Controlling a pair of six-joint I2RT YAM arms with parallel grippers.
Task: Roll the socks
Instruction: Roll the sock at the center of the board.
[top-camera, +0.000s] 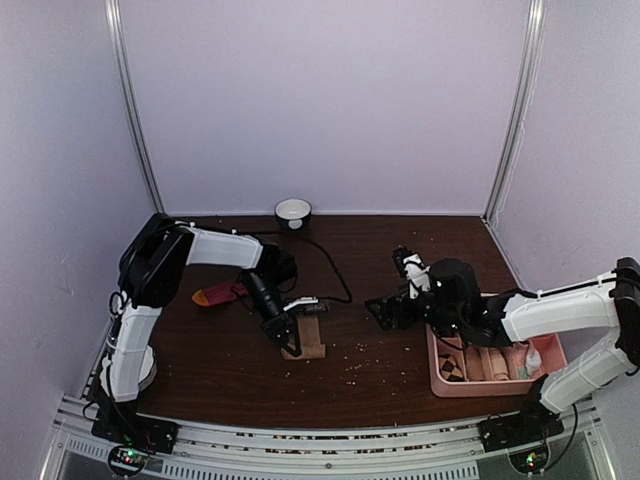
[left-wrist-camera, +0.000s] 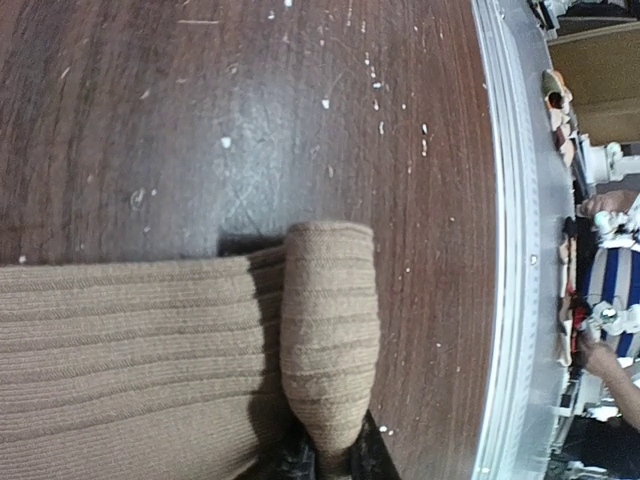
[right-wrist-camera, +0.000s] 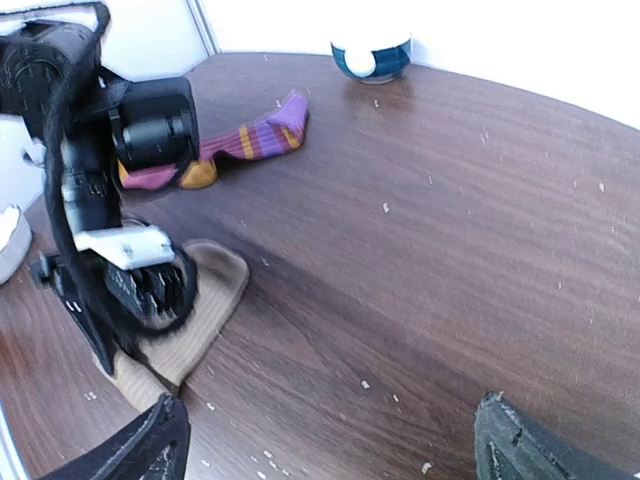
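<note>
The tan sock (top-camera: 308, 343) lies flat on the dark wooden table. My left gripper (top-camera: 284, 333) is shut on its near end. In the left wrist view the ribbed tan sock (left-wrist-camera: 120, 360) has one end folded over into a raised roll, pinched between the jaws at the bottom edge (left-wrist-camera: 335, 462). The dark red sock (top-camera: 220, 293) with purple stripes and orange toe lies behind the left arm and also shows in the right wrist view (right-wrist-camera: 250, 140). My right gripper (top-camera: 385, 311) is open and empty above bare table, right of the tan sock (right-wrist-camera: 200, 315); one of its fingertips (right-wrist-camera: 135, 450) shows at the lower left.
A pink divided tray (top-camera: 440, 385) with small rolled socks sits at the right front under the right arm. A white and dark bowl (top-camera: 293, 212) stands at the back wall, seen also in the right wrist view (right-wrist-camera: 370, 55). A black cable (top-camera: 335, 270) crosses the table middle.
</note>
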